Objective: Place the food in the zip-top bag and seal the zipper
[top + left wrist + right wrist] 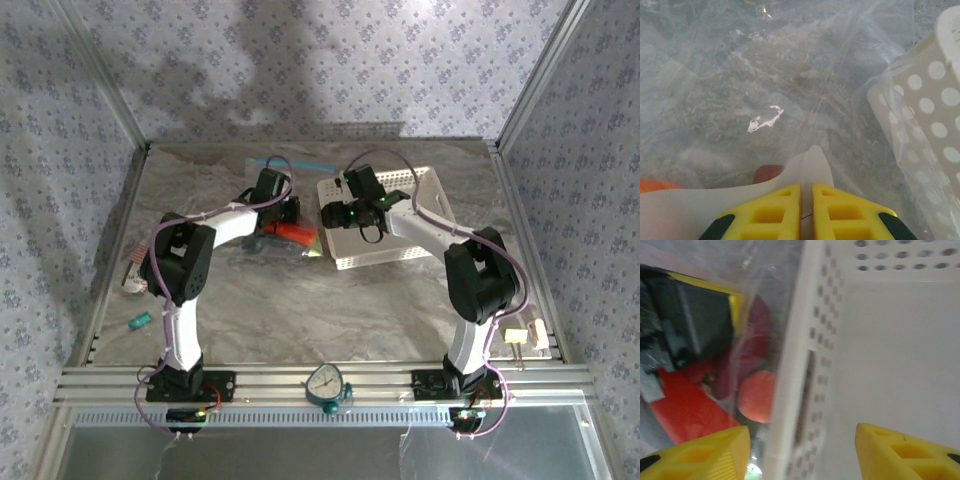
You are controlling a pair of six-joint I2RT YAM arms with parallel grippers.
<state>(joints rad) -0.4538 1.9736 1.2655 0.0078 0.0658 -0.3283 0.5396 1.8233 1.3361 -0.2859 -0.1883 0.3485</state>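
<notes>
The clear zip-top bag point(262, 175) lies at the back centre of the table, its light-blue zipper point(300, 163) along the far edge. Red and orange food point(295, 234) shows through the bag's near side. My left gripper point(288, 208) is shut on a thin white piece, with a red piece point(767, 173) and an orange piece point(652, 185) just beyond. My right gripper point(802, 432) is open, its fingers either side of the white basket's left wall point(795, 365). Through the bag beside it I see an orange round piece point(757, 396), a red piece point(685, 410) and a dark purple one point(751, 340).
The white perforated basket point(430, 200) stands right of the bag, touching it point(935, 100). Small items lie at the table's left edge point(138, 321) and right front corner point(525, 336). A round gauge point(327, 385) sits on the front rail. Patterned walls close in three sides.
</notes>
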